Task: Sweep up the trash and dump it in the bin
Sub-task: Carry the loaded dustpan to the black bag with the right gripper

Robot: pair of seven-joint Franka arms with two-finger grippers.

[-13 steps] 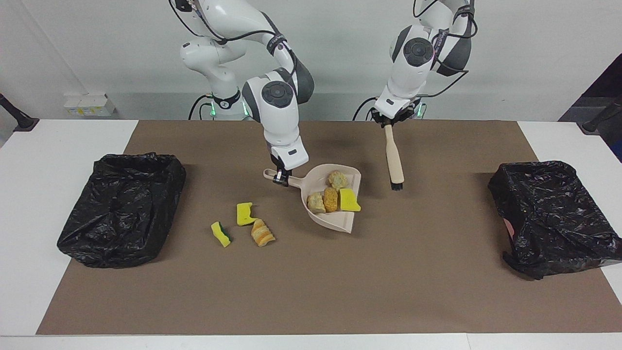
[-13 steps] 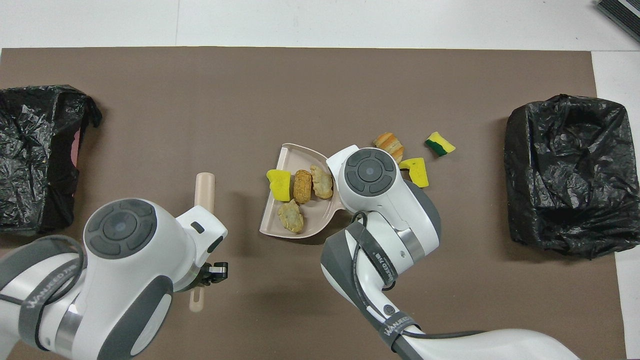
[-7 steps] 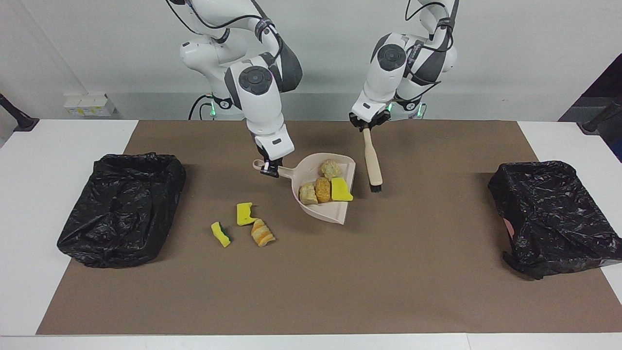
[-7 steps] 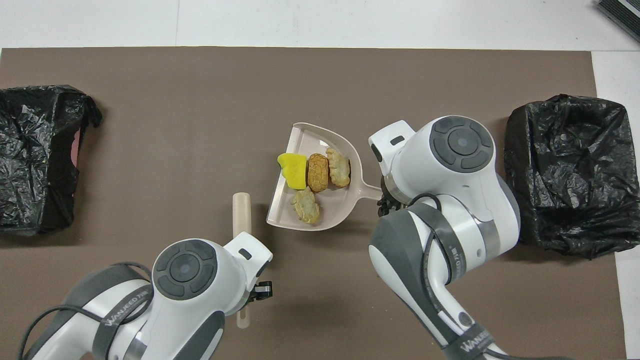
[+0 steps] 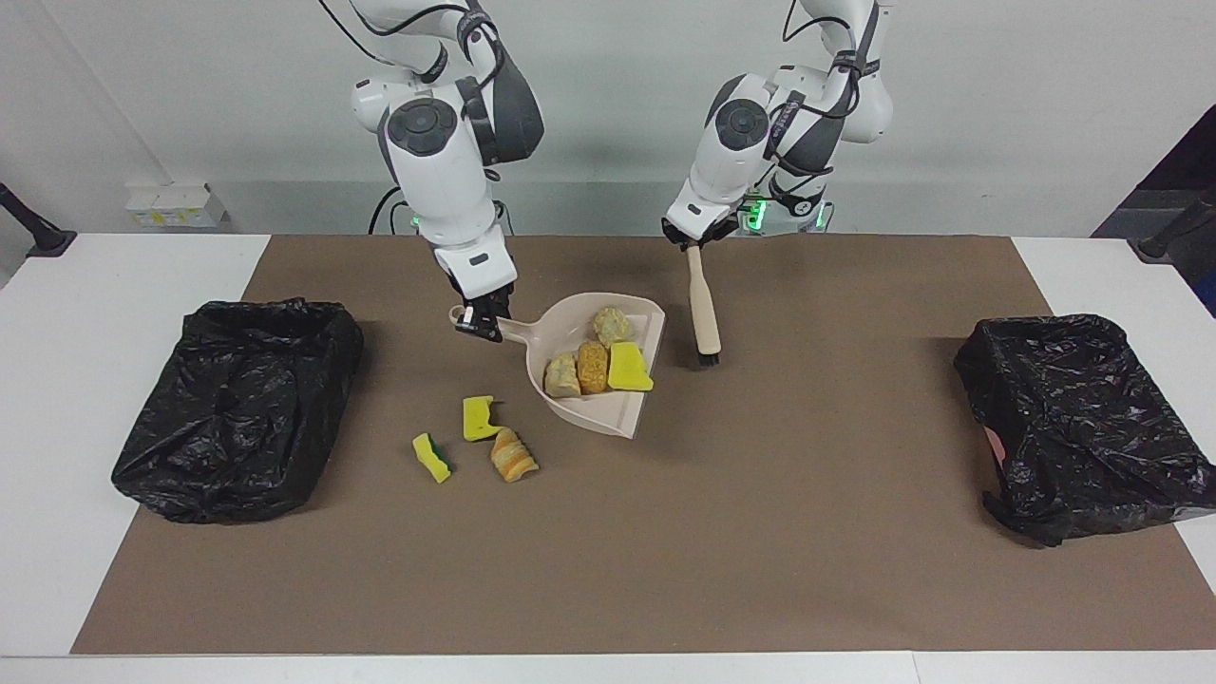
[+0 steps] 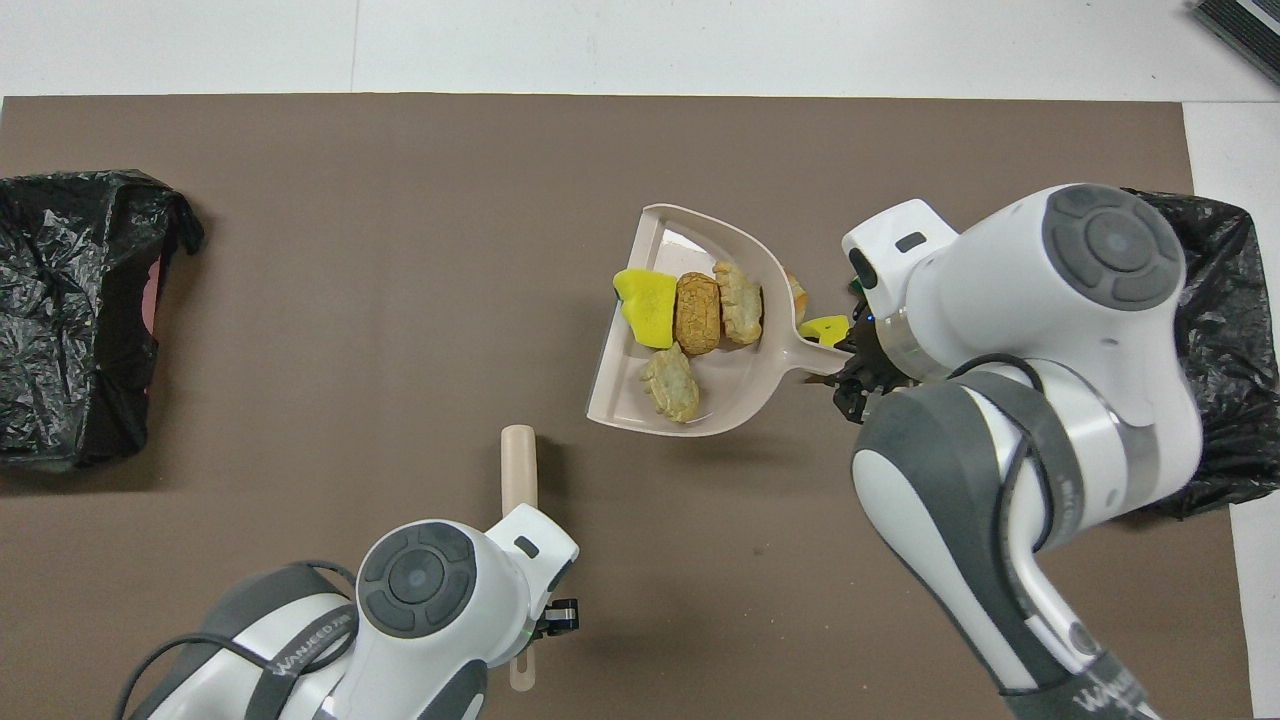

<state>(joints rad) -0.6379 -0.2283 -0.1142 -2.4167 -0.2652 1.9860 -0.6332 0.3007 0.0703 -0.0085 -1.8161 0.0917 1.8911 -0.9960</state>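
Note:
My right gripper (image 5: 480, 326) (image 6: 850, 372) is shut on the handle of the beige dustpan (image 5: 616, 424) (image 6: 690, 235), held up above the brown mat. In the pan lie a yellow sponge piece (image 5: 629, 369) (image 6: 645, 308), an orange-brown lump (image 5: 594, 366) (image 6: 697, 312) and two pale chunks (image 5: 613, 325) (image 6: 672, 384). Three scraps lie on the mat under the pan's handle end: a yellow sponge (image 5: 480, 418), a green-backed sponge (image 5: 432, 457) and a bread lump (image 5: 513, 454). My left gripper (image 5: 692, 237) (image 6: 545, 625) is shut on the brush (image 5: 703, 304) (image 6: 519, 465), which hangs bristles down beside the pan.
A black-bagged bin (image 5: 237, 399) (image 6: 1215, 330) stands at the right arm's end of the mat and another (image 5: 1073, 418) (image 6: 70, 310) at the left arm's end. In the overhead view the right arm and the pan cover most of the loose scraps.
The right gripper has carried the loaded dustpan up and toward the bin at the right arm's end. The left gripper with the brush has shifted down and toward the same bin.

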